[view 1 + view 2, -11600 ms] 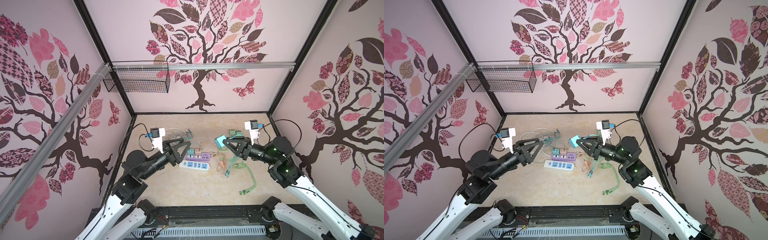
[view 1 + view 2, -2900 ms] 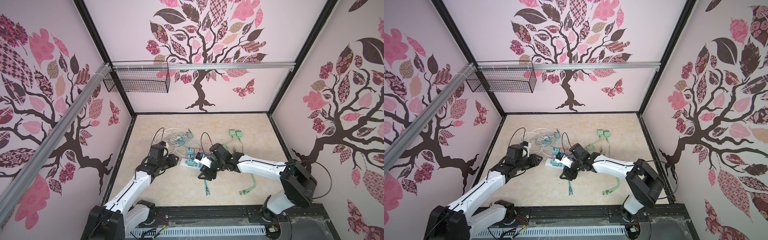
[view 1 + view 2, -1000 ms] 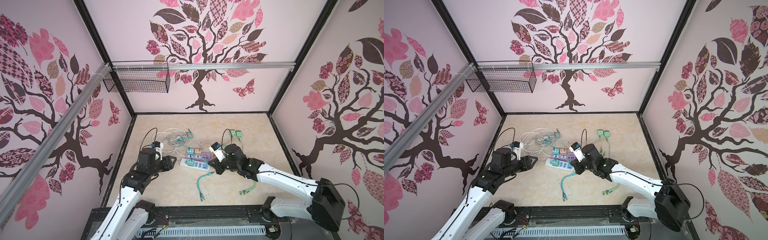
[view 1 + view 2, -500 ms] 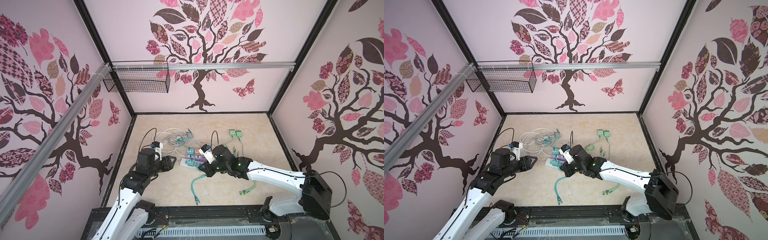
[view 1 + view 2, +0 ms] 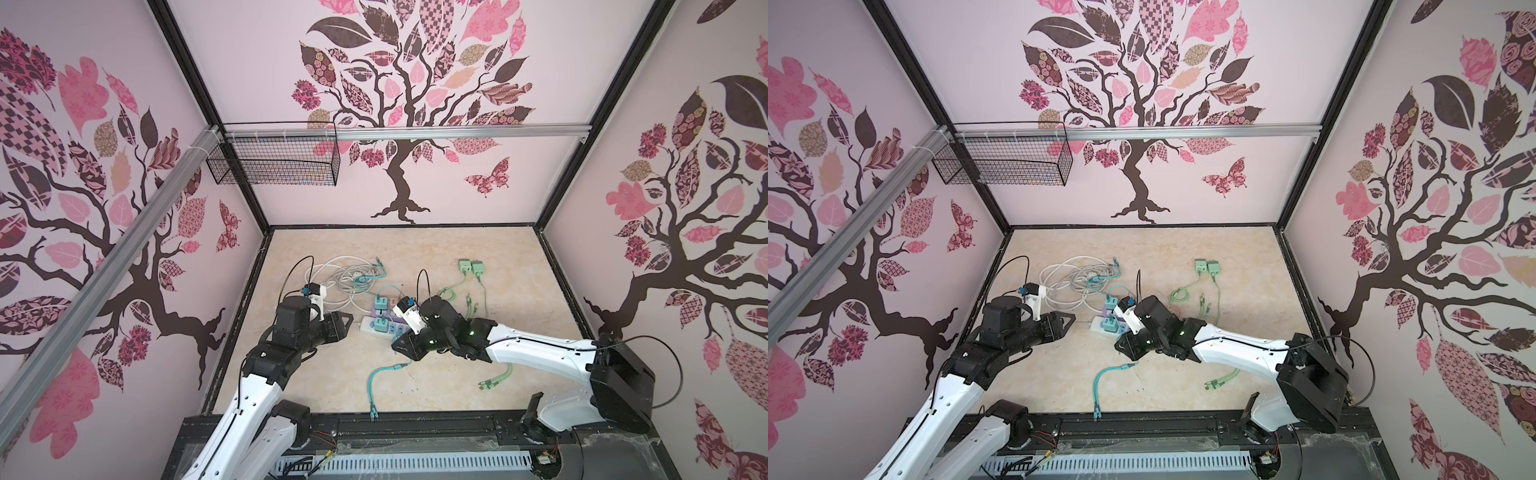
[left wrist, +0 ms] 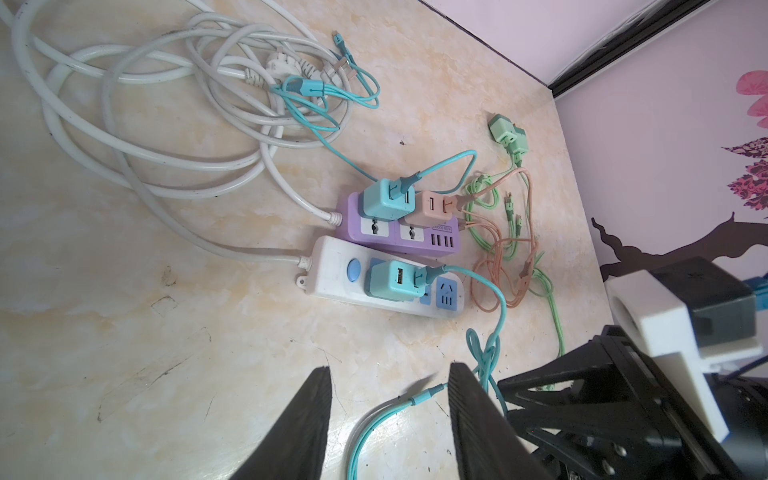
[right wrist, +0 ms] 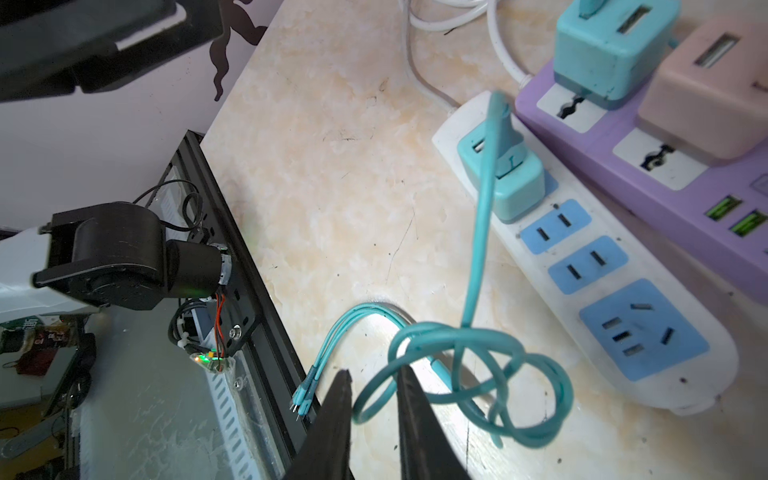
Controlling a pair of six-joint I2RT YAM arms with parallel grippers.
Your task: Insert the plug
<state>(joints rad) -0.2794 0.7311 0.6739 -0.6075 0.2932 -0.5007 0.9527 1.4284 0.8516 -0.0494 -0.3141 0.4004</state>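
A teal plug [image 5: 379, 323] [image 7: 505, 183] sits seated in the white power strip [image 5: 368, 329] [image 7: 685, 390], beside its blue button. Its teal cable [image 7: 478, 249] rises from it and coils on the table toward the front edge [image 5: 374, 380]. My right gripper [image 5: 397, 345] [image 7: 374, 370] hovers just in front of the strip, open by a narrow gap. A loop of that cable crosses the gap, unpinched. My left gripper [image 5: 347, 322] [image 6: 390, 369] hangs left of the strip, open and empty; the cable's tip lies on the table beyond its fingers.
A purple power strip [image 6: 415, 239] lies behind the white one, with a teal adapter [image 6: 386, 199] and a peach one [image 6: 436, 205] in it. White coiled cord [image 5: 336, 274] at back left. Green adapters [image 5: 471, 267] and green cables [image 5: 494, 380] on the right. Black front rail [image 5: 415, 419].
My right gripper has slid left and toward the front, and its jaws are a little closer together. The teal cable's loose end shifted left. The left arm has come down.
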